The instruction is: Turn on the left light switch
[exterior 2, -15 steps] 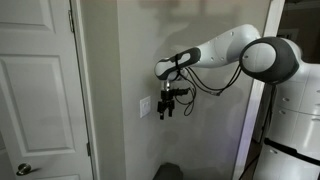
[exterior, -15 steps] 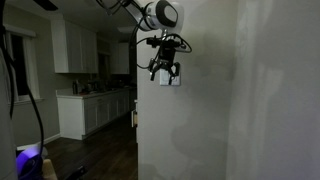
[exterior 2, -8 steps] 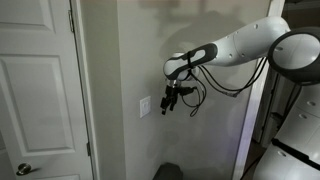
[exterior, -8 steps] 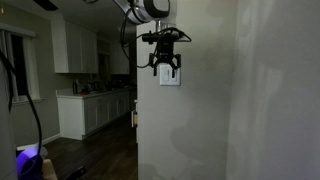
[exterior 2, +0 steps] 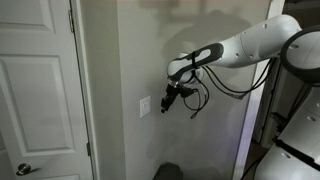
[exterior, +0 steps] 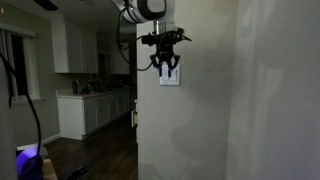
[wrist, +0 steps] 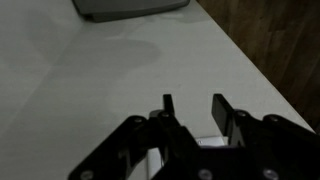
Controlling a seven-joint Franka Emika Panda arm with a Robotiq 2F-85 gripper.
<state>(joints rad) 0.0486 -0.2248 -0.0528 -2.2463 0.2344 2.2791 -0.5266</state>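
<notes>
A small white switch plate (exterior: 170,79) sits on the pale wall, and it also shows at a slight angle in the other exterior view (exterior 2: 146,106). The room is dim and the left light switch cannot be told from its twin on the plate. My gripper (exterior: 167,68) hangs just above and in front of the plate, fingers pointing mostly down. In the wrist view the two dark fingertips (wrist: 219,107) stand a narrow gap apart with nothing between them, and a strip of the white plate (wrist: 208,142) shows behind the gripper body.
A white panelled door (exterior 2: 35,90) stands beside the wall. Past the wall's edge is a dark kitchen with white cabinets (exterior: 75,48). A grey object (wrist: 130,8) lies at the foot of the wall beside the wooden floor (wrist: 280,50).
The jaws have narrowed from wide open to a small gap. The gripper has shifted slightly upward in front of the switch plate.
</notes>
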